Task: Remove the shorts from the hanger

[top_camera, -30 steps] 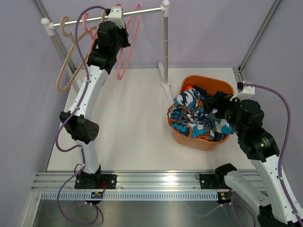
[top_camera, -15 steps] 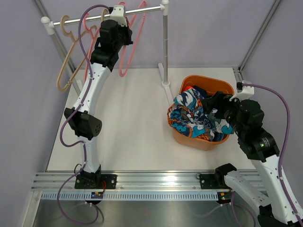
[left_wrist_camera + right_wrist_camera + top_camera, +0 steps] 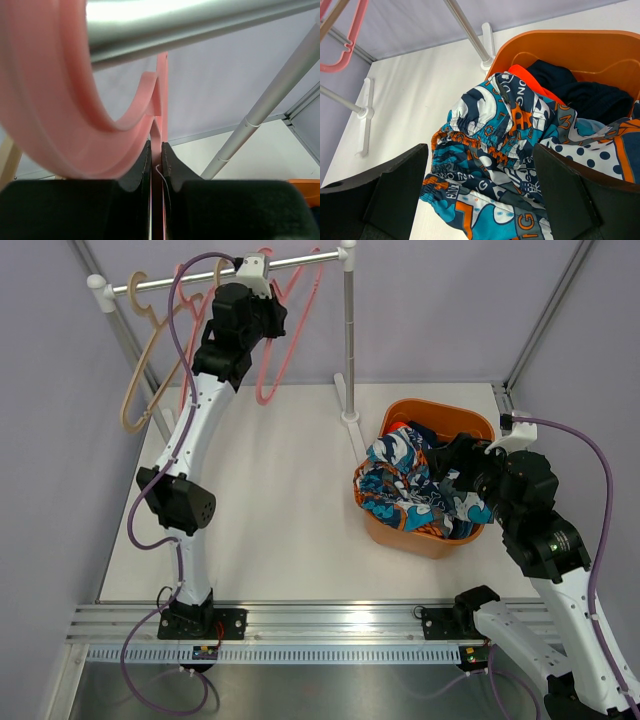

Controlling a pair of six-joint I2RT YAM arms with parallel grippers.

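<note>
At the far left a beige hanger hangs on the rail. Beside it the left gripper reaches up to the rail, clenched on the thin neck of a pink hanger whose hook curves around the rail. Further right an orange basket stands on the table, holding the shorts: a printed pair draped over the rim, an orange-red pair and a navy pair behind it. The right gripper hovers just above them, spread wide, grasping nothing.
</note>
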